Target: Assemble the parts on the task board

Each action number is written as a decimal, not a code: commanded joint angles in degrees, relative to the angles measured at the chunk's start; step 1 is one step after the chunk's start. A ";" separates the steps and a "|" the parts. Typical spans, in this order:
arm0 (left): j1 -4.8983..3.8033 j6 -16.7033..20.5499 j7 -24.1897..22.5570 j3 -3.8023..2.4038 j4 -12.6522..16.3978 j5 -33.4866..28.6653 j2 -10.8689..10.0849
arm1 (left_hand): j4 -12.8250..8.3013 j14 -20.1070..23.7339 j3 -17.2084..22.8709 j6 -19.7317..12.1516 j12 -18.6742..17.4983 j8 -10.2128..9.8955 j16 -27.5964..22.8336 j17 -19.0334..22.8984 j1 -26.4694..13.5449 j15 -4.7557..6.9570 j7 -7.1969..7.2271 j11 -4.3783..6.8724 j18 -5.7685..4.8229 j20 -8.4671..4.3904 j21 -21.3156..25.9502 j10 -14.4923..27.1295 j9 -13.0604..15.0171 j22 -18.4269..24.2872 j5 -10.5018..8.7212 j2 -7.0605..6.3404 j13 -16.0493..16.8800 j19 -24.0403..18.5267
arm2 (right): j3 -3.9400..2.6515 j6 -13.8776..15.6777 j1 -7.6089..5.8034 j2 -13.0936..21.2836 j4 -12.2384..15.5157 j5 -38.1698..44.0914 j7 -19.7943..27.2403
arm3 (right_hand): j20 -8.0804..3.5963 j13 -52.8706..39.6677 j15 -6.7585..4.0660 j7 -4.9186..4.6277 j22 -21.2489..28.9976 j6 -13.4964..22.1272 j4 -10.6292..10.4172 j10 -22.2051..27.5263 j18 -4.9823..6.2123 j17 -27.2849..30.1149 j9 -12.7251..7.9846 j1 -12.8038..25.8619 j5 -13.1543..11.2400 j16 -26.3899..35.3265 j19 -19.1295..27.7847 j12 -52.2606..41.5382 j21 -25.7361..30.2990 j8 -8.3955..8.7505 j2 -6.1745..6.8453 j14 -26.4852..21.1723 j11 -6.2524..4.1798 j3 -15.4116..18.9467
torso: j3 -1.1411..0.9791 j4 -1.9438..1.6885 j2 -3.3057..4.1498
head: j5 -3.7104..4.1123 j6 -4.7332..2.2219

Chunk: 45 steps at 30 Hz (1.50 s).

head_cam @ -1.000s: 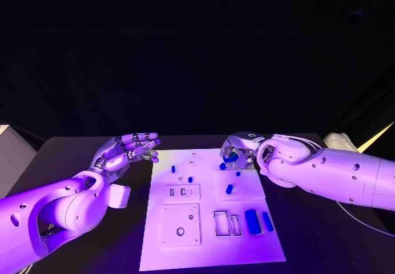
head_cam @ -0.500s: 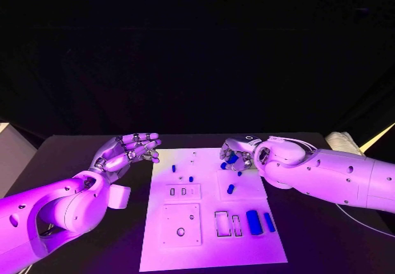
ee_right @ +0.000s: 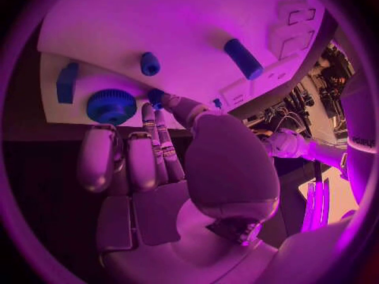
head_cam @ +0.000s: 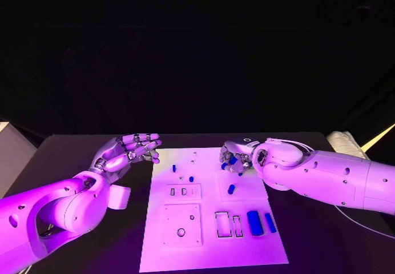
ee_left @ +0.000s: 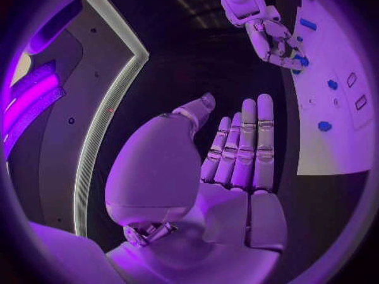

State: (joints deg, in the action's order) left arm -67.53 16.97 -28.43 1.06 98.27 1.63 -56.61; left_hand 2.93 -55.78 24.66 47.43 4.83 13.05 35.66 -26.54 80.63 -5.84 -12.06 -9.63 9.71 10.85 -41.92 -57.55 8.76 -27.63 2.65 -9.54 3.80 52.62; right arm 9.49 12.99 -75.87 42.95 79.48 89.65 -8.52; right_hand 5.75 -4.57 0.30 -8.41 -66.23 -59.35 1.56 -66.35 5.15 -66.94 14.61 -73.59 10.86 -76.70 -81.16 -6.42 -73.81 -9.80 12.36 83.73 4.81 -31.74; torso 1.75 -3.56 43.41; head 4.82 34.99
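The task board (head_cam: 210, 228) lies in the middle of the black worktop (head_cam: 57, 154). The left hand (head_cam: 128, 150) hovers off the board's far left corner, fingers spread, holding nothing. The right hand (head_cam: 234, 156) is over the board's far right corner, beside a blue gear (ee_right: 110, 106); whether it pinches a small blue part (ee_right: 156, 96) there I cannot tell.

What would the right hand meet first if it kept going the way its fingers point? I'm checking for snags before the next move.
Probably the blue gear at the task board edge: in the right wrist view it sits just past the right hand's fingertips, with a small blue peg right by the thumb. Depth is unclear.
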 commanded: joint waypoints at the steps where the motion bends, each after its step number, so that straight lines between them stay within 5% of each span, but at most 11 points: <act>1: -0.13 -0.86 -0.31 -0.06 0.13 0.31 0.04 | -0.18 0.50 0.10 0.54 -0.15 -0.39 0.29 -0.07 -0.48 0.07 -0.95 -0.03 0.52 -0.08 -0.35 0.01 -0.08 -0.17 0.16 0.17 0.08 -0.54 | 0.02 -1.33 0.09 -0.14 0.04 0.92 -0.45 | 0.08 -0.06 -0.21 0.20 -0.41 -0.49 -0.08 -0.64 -0.68 -0.17 0.14 0.11 -0.01 -0.30 -0.40 -0.28 -0.39 -0.29 -0.67 2.47 -0.02 -0.45 | -0.02 0.04 0.18 | -0.01 -0.03; 3: -0.14 -0.86 -0.32 -0.06 0.09 0.31 0.07 | -0.18 0.50 0.10 0.54 -0.15 -0.39 0.29 -0.07 -0.48 0.07 -0.95 -0.03 0.52 -0.08 -0.35 0.01 -0.08 -0.17 0.16 0.17 0.08 -0.54 | 0.02 -1.36 0.11 -0.20 -0.02 1.04 -0.65 | -0.02 -0.15 -0.36 0.37 -0.83 -0.97 -0.05 -1.32 -0.72 -0.26 0.44 -0.27 -0.23 -0.51 -0.44 -0.55 -0.68 -0.64 -1.05 2.46 -0.23 -0.96 | -0.01 -0.05 0.20 | 0.08 0.01; 4: -0.16 -0.88 -0.32 -0.06 0.08 0.31 0.08 | -0.18 0.50 0.10 0.54 -0.15 -0.39 0.29 -0.07 -0.48 0.07 -0.95 -0.03 0.52 -0.08 -0.35 0.01 -0.08 -0.17 0.16 0.17 0.08 -0.54 | 0.02 -1.36 0.11 -0.25 -0.05 1.25 -0.82 | -0.18 -0.15 -0.49 0.44 -1.19 -1.15 0.11 -1.75 -0.75 -0.32 0.78 -1.03 -4.30 -0.77 -0.39 -0.55 -0.93 -0.86 -1.65 2.43 -0.38 -2.30 | 0.00 -0.06 0.20 | 0.10 0.04; 6: -0.17 -0.90 -0.31 -0.07 0.06 0.31 0.09 | -0.18 0.50 0.10 0.54 -0.15 -0.39 0.29 -0.07 -0.48 0.07 -0.95 -0.03 0.52 -0.08 -0.35 0.01 -0.08 -0.17 0.16 0.17 0.08 -0.54 | 0.02 -1.35 0.12 -0.29 -0.08 1.45 -1.01 | -0.20 -0.23 -0.54 0.49 -1.72 -1.39 0.11 -2.15 -0.84 -0.38 0.98 -1.15 -4.53 -0.90 -0.50 -0.64 -1.29 -1.04 -1.76 2.42 -0.45 -2.82 | 0.00 -0.10 0.23 | 0.08 0.09; 14: -0.22 -0.93 -0.23 -0.07 -0.09 0.31 0.07 | -0.21 0.53 0.16 0.58 -0.13 -0.39 0.38 -0.09 -0.48 0.08 -0.95 -0.03 0.53 -0.07 -0.50 -0.02 -0.08 -0.28 0.15 0.20 0.09 -0.60 | 0.02 0.88 0.14 -0.46 -0.02 2.60 -1.89 | -0.56 -0.78 -0.99 0.79 -3.20 -2.52 1.18 -4.07 -1.02 -0.43 2.10 -2.69 -4.98 -1.35 -0.74 -1.05 -2.29 -2.06 -2.44 2.38 -1.00 -4.86 | -0.04 -0.07 0.39 | 0.06 0.06; 30: -0.25 -1.15 -0.19 -0.07 -0.63 0.31 0.38 | -0.24 0.59 0.29 0.67 -0.08 -0.37 0.52 -0.10 -0.47 0.09 -0.94 -0.01 0.56 -0.05 -0.76 -0.09 -0.08 -0.46 0.15 0.28 0.09 -0.72 | -0.44 12.06 -0.38 -2.17 1.18 3.72 -3.59 | -0.92 -1.54 -1.36 0.75 -5.34 -2.95 2.54 -5.59 -1.36 -0.46 3.31 -3.48 -3.69 -1.74 -1.29 -1.27 -3.76 -2.70 -2.45 2.31 -1.26 -6.17 | -0.05 -0.21 0.57 | 0.20 -0.55; 45: -0.31 -1.39 -0.17 -0.07 -0.56 0.30 0.70 | -0.27 0.63 0.36 0.70 -0.08 -0.37 0.60 -0.11 -0.47 0.09 -0.94 -0.01 0.57 -0.04 -0.91 -0.09 -0.08 -0.57 0.15 0.31 0.09 -0.80 | -0.93 14.19 -0.81 -8.03 -3.18 3.61 -3.00 | -0.92 -1.56 -1.31 0.66 -5.69 -2.81 2.59 -5.36 -1.42 -0.64 3.47 -3.22 -3.51 -1.92 -1.38 -1.00 -4.00 -2.66 -2.23 2.35 -1.16 -6.26 | -0.02 -0.34 0.85 | 0.15 -0.51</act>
State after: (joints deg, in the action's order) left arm -67.73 16.78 -28.32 1.05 97.56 1.68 -56.05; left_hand 2.76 -55.59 24.83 47.77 4.83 13.05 35.97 -26.57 80.63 -5.65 -12.13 -9.63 9.70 10.86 -42.72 -57.55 8.77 -28.14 2.65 -9.54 3.83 52.21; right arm 8.61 25.73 -76.64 35.20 76.60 92.56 -11.76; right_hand 4.72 -6.20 -0.74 -7.66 -71.83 -61.71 4.19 -70.67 4.83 -67.55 17.99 -76.49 6.96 -78.47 -82.18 -7.67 -77.72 -12.15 9.81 83.93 4.37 -37.67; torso 1.75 -3.86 44.17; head 4.95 34.39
